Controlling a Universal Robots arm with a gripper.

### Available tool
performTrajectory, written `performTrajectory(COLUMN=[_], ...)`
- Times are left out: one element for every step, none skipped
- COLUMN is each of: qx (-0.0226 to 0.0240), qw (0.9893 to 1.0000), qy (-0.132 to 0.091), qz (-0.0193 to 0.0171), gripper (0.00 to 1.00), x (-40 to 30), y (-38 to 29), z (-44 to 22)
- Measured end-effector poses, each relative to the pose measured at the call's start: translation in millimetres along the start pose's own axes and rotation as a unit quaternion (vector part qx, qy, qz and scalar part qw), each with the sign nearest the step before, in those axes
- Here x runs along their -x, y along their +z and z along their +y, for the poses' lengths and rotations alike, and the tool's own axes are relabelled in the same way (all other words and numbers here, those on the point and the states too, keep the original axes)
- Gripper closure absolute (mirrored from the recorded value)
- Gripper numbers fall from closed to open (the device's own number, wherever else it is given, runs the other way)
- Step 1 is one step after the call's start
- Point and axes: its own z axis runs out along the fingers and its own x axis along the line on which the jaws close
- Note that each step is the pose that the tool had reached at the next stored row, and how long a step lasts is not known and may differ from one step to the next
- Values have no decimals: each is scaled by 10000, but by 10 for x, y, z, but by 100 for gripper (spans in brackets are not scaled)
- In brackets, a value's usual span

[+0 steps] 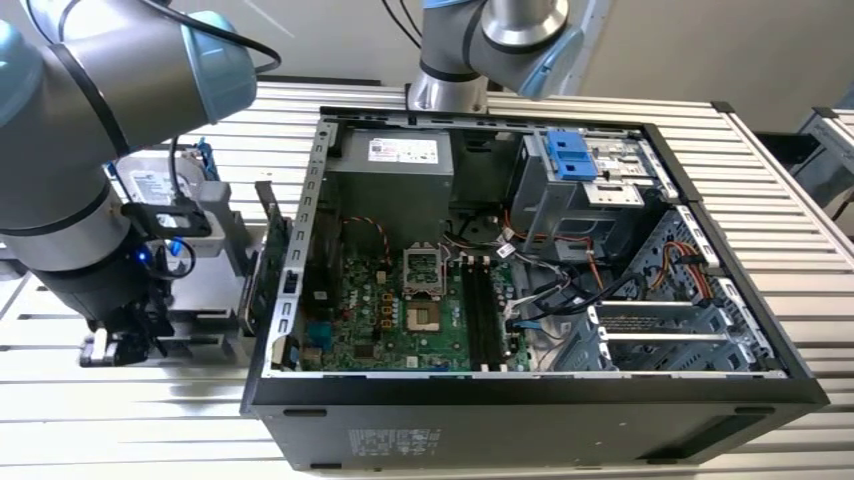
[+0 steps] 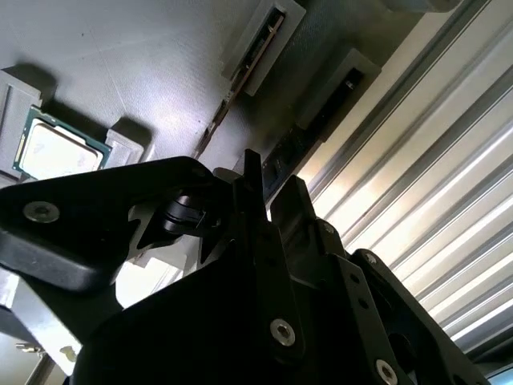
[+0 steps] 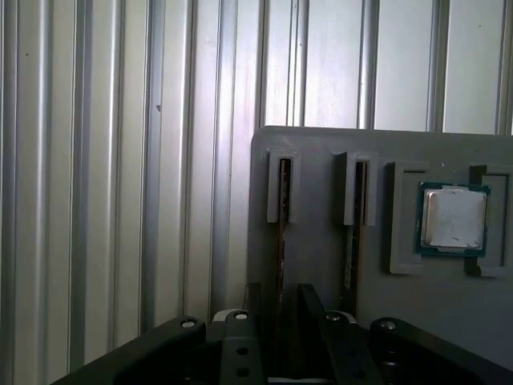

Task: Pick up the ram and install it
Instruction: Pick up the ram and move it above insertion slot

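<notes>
- Straddling the ram [image 3: 281,249], the end effector [image 3: 280,290] sits low over a gray tray [image 3: 321,160]. Its fingers [image 3: 255,321] are fully open, one on each side of the stick, with a gap showing on both sides.
- The ram stands edge-on in the slot nearest the tray's edge, its far end held in a gray bracket [image 3: 280,188].
- A second stick [image 3: 349,253] stands in the neighbouring slot, between the ram and a CPU [image 3: 453,218] in its own pocket.
- The tray lies on a ribbed metal surface [image 3: 120,160].
- In the exterior view the arm [image 1: 80,200] stands at the exterior view's left of an open computer case [image 1: 534,410], whose motherboard [image 1: 387,300] lies face up.
</notes>
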Motion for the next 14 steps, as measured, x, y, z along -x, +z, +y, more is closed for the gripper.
performTrajectory(qx=[0,0,-1,0,0,0,0,0,0,0,0,0,0,0], qw=[10000,10000,10000,10000,10000,10000,10000,10000,10000,10000,10000,10000,10000,10000], qy=[0,0,0,0,0,0,0,0,-3,-8,-12,-12,-13,-13], qz=[0,0,0,0,1,0,0,0,0,0,0,0,0,0], gripper=[0,0,0,0,0,0,0,0,0,0,0,0,0,0], x=[0,0,0,0,0,0,0,0,0,0,0,0,0,0], y=[2,6,9,10,10,11,11,12,14,15,16,16,16,16], z=[0,-1,-1,-1,-1,-1,-1,-1,-1,-1,-1,-1,-1,-1])
